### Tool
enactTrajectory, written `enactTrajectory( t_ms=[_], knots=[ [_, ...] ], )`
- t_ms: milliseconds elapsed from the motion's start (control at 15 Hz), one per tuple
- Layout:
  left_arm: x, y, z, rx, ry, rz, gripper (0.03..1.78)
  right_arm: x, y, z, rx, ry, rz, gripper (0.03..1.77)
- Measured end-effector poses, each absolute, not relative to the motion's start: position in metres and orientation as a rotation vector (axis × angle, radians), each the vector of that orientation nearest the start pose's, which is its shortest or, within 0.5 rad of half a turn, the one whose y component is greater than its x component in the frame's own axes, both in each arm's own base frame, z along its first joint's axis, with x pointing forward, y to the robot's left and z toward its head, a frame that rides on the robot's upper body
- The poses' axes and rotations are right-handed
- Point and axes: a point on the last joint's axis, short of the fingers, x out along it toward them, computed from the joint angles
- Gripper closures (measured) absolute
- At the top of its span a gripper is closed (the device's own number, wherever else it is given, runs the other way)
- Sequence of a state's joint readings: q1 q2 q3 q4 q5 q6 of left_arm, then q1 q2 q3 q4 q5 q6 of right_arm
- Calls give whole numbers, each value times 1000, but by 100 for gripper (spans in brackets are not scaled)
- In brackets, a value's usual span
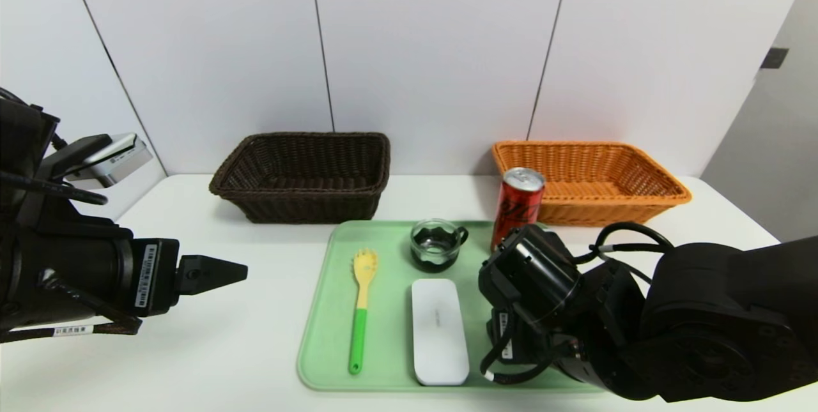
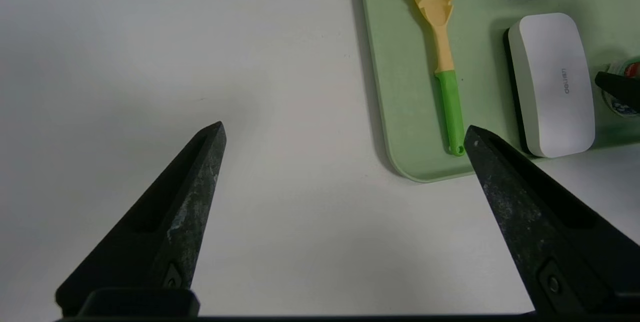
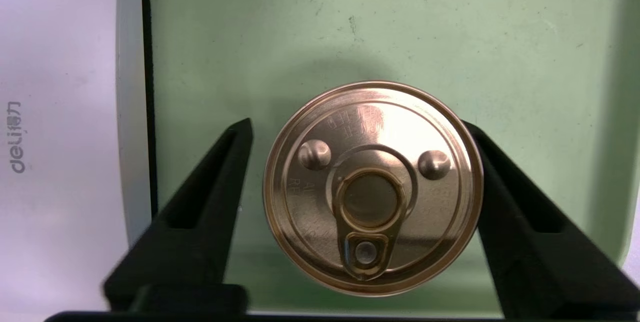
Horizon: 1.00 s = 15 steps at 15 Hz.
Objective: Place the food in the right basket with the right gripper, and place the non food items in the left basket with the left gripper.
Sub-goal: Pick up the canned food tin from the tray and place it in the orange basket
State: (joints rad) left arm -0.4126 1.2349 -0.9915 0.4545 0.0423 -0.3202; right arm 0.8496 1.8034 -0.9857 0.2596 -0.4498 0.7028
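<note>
A short tin with a gold pull-tab lid [image 3: 372,187] stands on the green tray [image 3: 500,37]. My right gripper [image 3: 357,123] is open and straddles it: one finger lies against its rim, the other a small gap away. In the head view my right arm hides the tin. A tall red drink can [image 1: 519,204] stands at the tray's far right corner. The yellow pasta spoon with a green handle [image 1: 362,303], the dark glass cup [image 1: 436,244] and the white case [image 1: 438,330] lie on the tray. My left gripper [image 1: 223,271] hangs open and empty over bare table left of the tray.
The dark brown basket [image 1: 300,175] stands at the back left and the orange basket [image 1: 588,179] at the back right, both against the wall. The red can stands just in front of the orange basket. The white case lies close beside the tin.
</note>
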Motion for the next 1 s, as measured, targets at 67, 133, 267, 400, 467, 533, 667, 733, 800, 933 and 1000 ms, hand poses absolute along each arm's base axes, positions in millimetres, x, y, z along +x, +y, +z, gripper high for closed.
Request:
enactTrajectory(
  t_ms=[67, 133, 267, 400, 467, 533, 667, 733, 800, 933, 1000],
  knots=[
    [154, -66, 248, -145, 733, -243, 12, 200, 212, 128, -3, 916, 40, 65],
    [154, -66, 248, -145, 736, -247, 12, 200, 212, 127, -2, 916, 40, 67],
    [154, -66, 247, -145, 740, -248, 12, 200, 212, 127, -2, 915, 41, 67],
    [154, -67, 246, -144, 742, -247, 12, 199, 212, 128, 2, 917, 41, 67],
    [154, -67, 246, -144, 743, -247, 12, 199, 212, 129, 5, 915, 43, 67],
    [155, -67, 246, -144, 744, -247, 12, 199, 211, 131, 9, 911, 45, 68],
    [155, -67, 246, -144, 745, -247, 12, 197, 208, 139, 29, 894, 54, 71],
    [155, -67, 246, -144, 746, -248, 12, 195, 206, 145, 42, 880, 62, 75],
    [155, -67, 246, -144, 747, -248, 12, 192, 203, 153, 57, 864, 71, 87],
    [156, -68, 245, -142, 751, -247, 12, 185, 193, 171, 98, 823, 91, 108],
    [157, -68, 245, -142, 751, -247, 12, 182, 187, 180, 114, 799, 102, 160]
  ],
)
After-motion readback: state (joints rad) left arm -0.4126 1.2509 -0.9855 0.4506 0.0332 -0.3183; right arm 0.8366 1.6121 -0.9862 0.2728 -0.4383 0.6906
